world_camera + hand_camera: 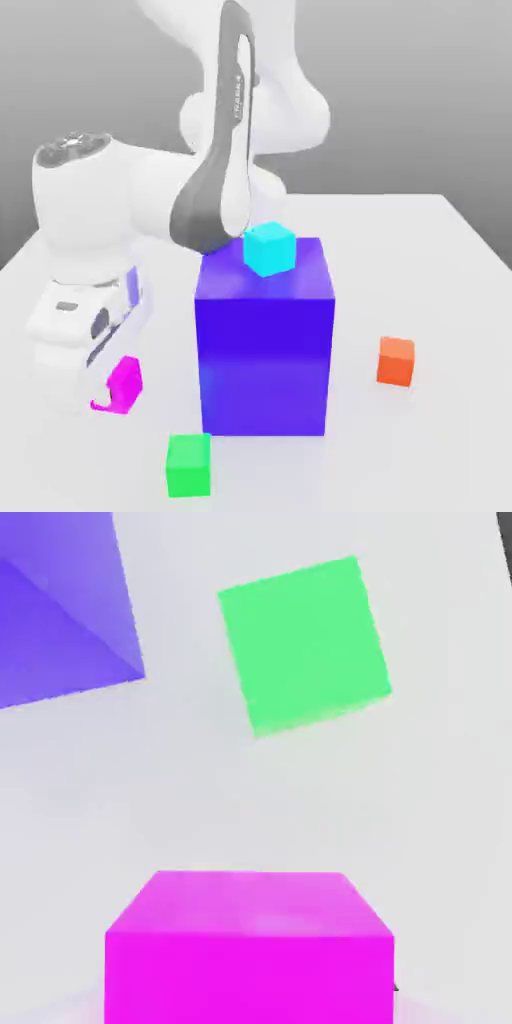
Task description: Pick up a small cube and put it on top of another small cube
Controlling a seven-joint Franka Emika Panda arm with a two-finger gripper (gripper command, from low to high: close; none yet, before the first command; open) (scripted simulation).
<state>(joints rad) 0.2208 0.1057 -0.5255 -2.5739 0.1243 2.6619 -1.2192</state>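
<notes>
The small magenta-pink cube (pixel 128 385) sits low at the exterior view's left, in the air above the table. My gripper (pixel 113 376) reaches down over it from the white hand, shut on the cube. In the hand view the same cube (pixel 250 947) looms large and close, squarely in the grip. A small green cube (pixel 188 466) lies on the table near the front, and it also shows in the hand view beyond the held cube (pixel 303 645).
A big blue-violet block (pixel 265 345) stands in the middle, right of my gripper, with a cyan cube (pixel 270 248) on top of it. Its corner (pixel 55 612) shows in the hand view. An orange cube (pixel 396 360) lies at the exterior view's right.
</notes>
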